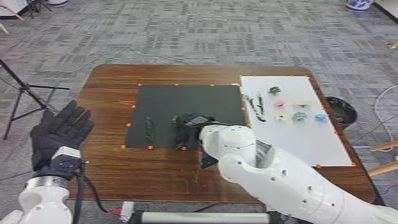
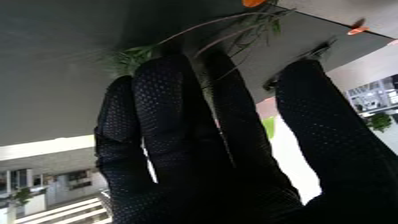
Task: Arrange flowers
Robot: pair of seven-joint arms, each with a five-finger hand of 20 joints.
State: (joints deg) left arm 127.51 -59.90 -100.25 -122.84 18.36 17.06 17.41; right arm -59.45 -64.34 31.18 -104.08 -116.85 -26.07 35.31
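Note:
In the head view my left hand (image 1: 60,132) is open, its fingers straight, beside the table's left edge. My right hand (image 1: 190,131) is over the lower right part of the black mat (image 1: 191,95). A green sprig (image 1: 149,131) lies on the mat to its left. In the right wrist view my right hand (image 2: 173,125) has extended fingers, with the thumb apart. Thin brown stems (image 2: 213,22) with green leaves (image 2: 131,59) run behind the fingertips, partly hidden. On the white board (image 1: 324,145) are dark stems (image 1: 256,107) and pink (image 1: 281,104), cream (image 1: 302,101) and blue (image 1: 321,117) blooms.
A dark bloom (image 1: 274,90) and a teal one (image 1: 299,116) also lie on the board. Orange markers line the mat and board edges. A black bin (image 1: 341,111) stands beyond the table's right edge, and a tripod (image 1: 27,86) stands at the left.

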